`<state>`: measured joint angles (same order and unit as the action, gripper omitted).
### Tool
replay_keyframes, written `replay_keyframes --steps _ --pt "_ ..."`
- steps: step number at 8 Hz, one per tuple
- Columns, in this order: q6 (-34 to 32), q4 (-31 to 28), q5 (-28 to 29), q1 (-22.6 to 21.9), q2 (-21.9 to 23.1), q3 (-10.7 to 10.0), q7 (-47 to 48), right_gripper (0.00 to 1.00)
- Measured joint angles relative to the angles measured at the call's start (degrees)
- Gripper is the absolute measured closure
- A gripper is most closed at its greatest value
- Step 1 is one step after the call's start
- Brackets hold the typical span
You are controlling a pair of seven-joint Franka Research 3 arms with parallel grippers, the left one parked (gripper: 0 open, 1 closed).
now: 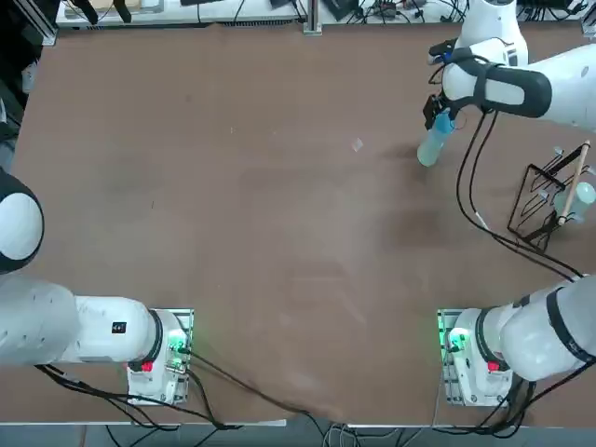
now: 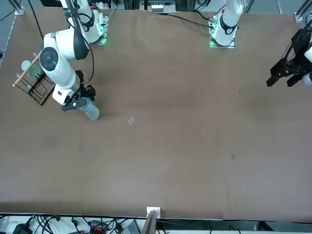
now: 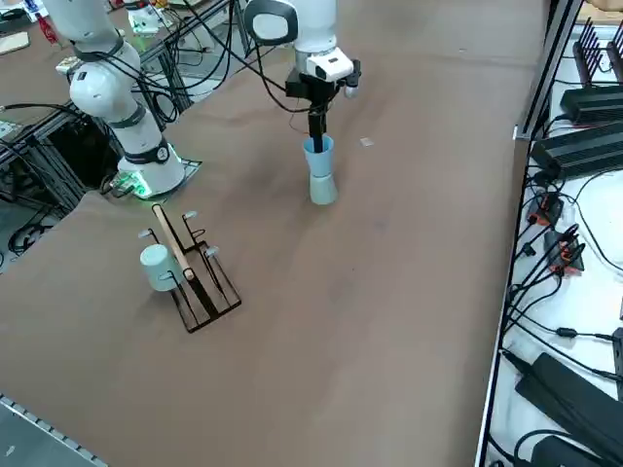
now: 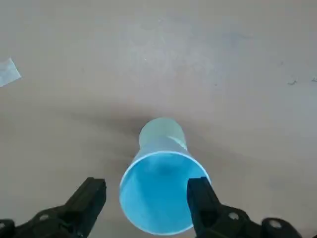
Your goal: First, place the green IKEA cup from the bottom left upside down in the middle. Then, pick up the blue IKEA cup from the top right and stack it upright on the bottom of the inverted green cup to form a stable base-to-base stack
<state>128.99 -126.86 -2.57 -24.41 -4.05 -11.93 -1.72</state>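
Blue cup (image 3: 318, 159): upright on inverted green cup (image 3: 323, 190) (stacking apparently done)
Right gripper (image 4: 146, 183): jaws released; next, clear rim gently

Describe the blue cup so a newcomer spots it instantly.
Follow the working right arm to its open gripper. Right by its fingers, the sky-blue cup stands mouth up on an inverted mint-green cup; the cup at the rack is mint.

A black wire rack (image 3: 212, 302) with a wooden bar (image 3: 172, 239) and a pale mint cup (image 3: 161, 267) on it
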Motion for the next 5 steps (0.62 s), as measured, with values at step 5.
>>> replay_keyframes --steps 5 --pt "-0.13 0.01 -0.05 0.19 0.00 -0.25 0.30 0.00"
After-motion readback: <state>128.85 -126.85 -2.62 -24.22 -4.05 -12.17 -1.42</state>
